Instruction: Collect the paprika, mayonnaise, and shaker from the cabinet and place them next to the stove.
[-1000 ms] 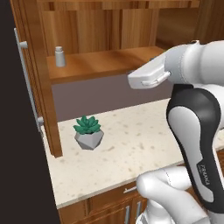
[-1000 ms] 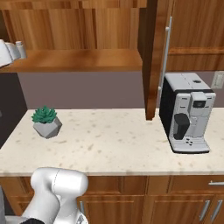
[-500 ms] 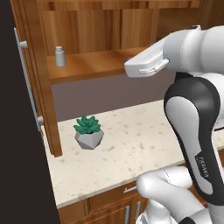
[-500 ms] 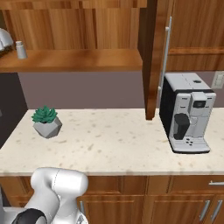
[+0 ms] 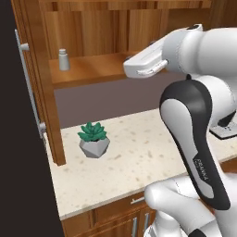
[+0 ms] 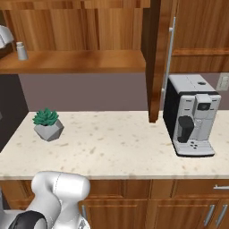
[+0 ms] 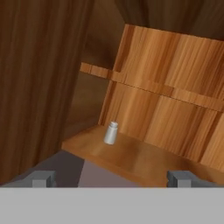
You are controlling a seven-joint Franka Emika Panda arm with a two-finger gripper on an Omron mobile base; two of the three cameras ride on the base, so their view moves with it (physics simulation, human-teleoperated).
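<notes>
shaker alone — cabinet shelf

Pincer tips barely above bottom edge

The cabinet is warm brown wood with a visible vertical grain and a soft satin sheen; its long bar handle looks like smooth brushed metal. The shaker is pale grey, smooth and matt, possibly metal or plastic. The counter is cream speckled stone, polished but not glossy. The plant pot looks like matt grey faceted stone or ceramic, its leaves a flat green. The coffee machine is smooth white plastic with darker panels.
</notes>
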